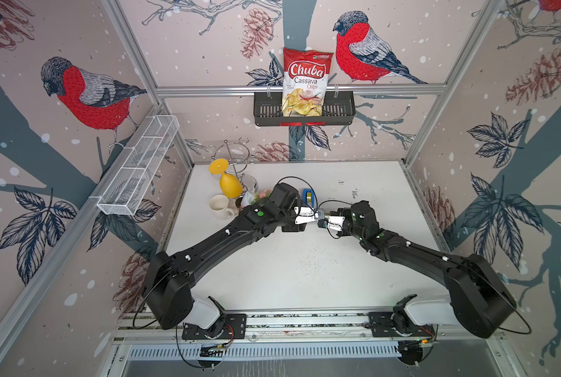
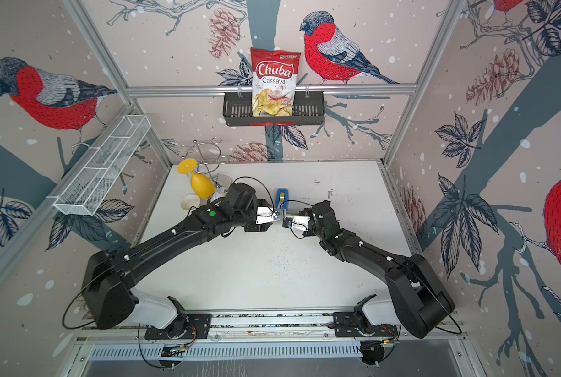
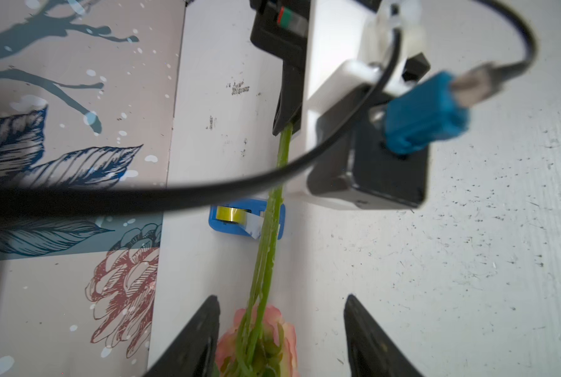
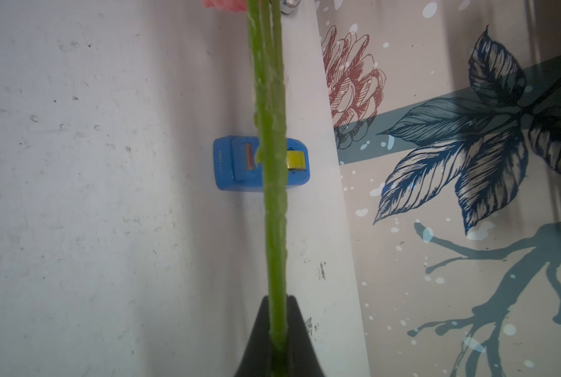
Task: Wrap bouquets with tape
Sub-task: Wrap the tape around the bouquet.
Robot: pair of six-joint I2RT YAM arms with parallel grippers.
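Note:
The bouquet hangs level above the table, its green stems (image 4: 271,130) bunched together. My right gripper (image 4: 278,298) is shut on the stems' end, also seen in a top view (image 1: 326,219). My left gripper (image 3: 281,296) is open, its fingers (image 3: 207,326) standing apart on either side of the stems (image 3: 272,222) near a pink-peach rose (image 3: 272,323). In a top view the blooms (image 1: 262,193) peek out behind the left wrist. The tape sits in a blue dispenser (image 1: 309,196) on the table beyond both grippers, below the stems in the right wrist view (image 4: 227,163).
A yellow goblet (image 1: 230,184), a white mug (image 1: 220,206) and a wire stand (image 1: 236,153) crowd the table's far left corner. A white wire basket (image 1: 139,166) hangs on the left wall. A black basket (image 1: 269,111) on the back rail holds a chips bag (image 1: 307,81).

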